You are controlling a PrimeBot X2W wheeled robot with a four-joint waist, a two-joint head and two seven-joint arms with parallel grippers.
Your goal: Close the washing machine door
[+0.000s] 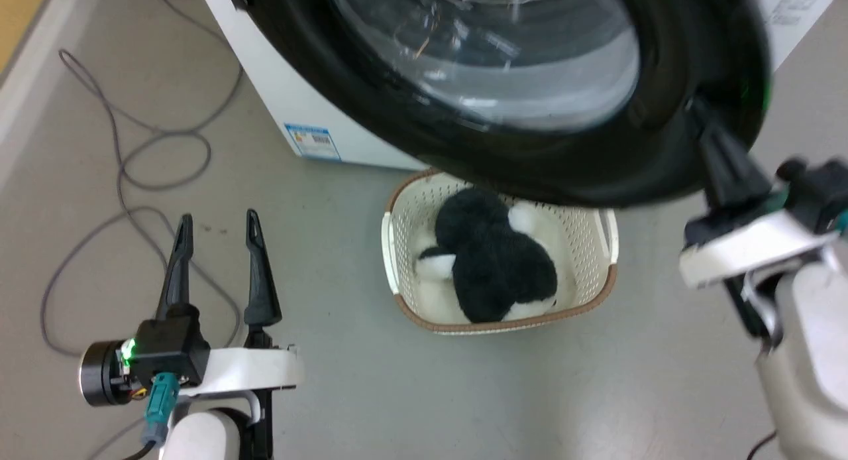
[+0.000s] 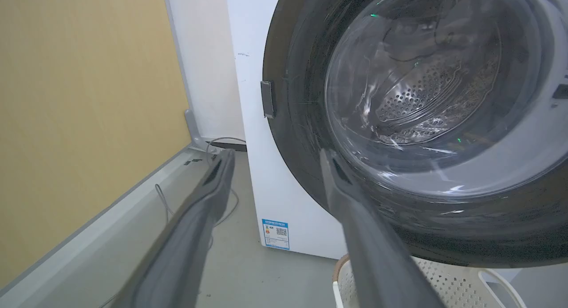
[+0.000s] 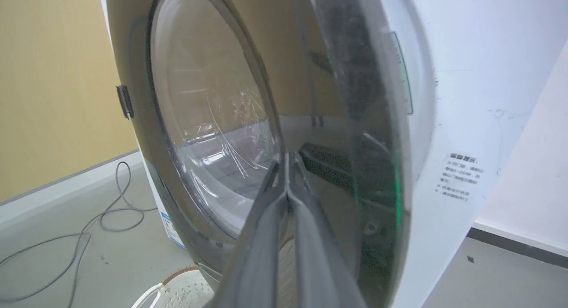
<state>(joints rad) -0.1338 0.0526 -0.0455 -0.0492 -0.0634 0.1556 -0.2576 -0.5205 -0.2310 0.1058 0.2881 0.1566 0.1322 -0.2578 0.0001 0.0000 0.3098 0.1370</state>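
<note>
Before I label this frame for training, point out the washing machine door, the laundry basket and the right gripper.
washing machine door (image 1: 358, 82): head view, glossy black rim.
laundry basket (image 1: 586, 238): head view, perforated right wall.
right gripper (image 1: 697, 109): head view, between its shut fingertips.

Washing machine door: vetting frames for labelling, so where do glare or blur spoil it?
Head view: pale streaks glare across the washing machine door; the right end effector at its rim is blurred. Left wrist view: glints on the glass, drum visible through it; left end effector out of focus. Right wrist view: glossy rim mirrors the room, plus a green glint.
</note>
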